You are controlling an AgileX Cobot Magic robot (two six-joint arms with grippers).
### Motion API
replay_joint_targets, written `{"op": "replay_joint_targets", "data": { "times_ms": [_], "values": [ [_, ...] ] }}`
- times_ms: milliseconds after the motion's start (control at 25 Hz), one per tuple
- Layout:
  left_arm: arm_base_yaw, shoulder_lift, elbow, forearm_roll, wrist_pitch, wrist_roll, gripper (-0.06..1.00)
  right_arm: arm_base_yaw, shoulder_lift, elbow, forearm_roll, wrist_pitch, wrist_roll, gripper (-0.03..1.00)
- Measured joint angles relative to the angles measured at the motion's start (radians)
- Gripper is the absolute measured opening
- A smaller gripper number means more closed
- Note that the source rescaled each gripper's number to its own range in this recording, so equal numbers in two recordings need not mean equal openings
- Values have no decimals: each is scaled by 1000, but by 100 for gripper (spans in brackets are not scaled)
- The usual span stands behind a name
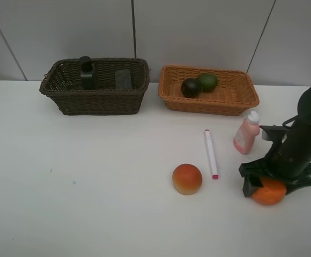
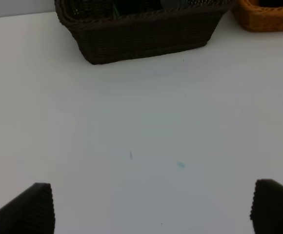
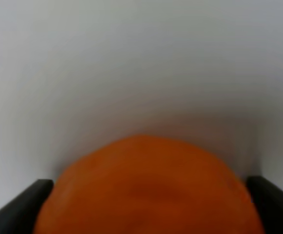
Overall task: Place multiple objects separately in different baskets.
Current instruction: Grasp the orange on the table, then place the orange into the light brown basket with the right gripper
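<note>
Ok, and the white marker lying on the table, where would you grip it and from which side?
Mid-barrel, from straight above. The marker lies flat on the table, so only its top and sides are free; the jaws should close across its narrow width. I'd keep off the pink-tipped end, where the peach sits close.

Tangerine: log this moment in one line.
right hand astride tangerine, grip unclear | left hand open, empty | peach, marker, pink bottle loose on table
</note>
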Motion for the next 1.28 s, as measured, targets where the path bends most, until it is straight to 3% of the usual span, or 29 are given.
{"op": "replay_joint_targets", "data": {
  "times_ms": [480, 640, 920, 1280],
  "values": [
    [0, 0, 0, 0, 0, 0, 98, 0, -10, -4, -1, 22, 3, 75],
    [0, 0, 0, 0, 0, 0, 98, 0, -100, -51, -1, 112, 3, 75],
    [0, 0, 0, 0, 0, 0, 98, 0, -224, -363, -54, 286, 3, 75],
    [0, 0, 0, 0, 0, 0, 98, 0, 94, -793, -114, 314, 3, 75]
  ]
}}
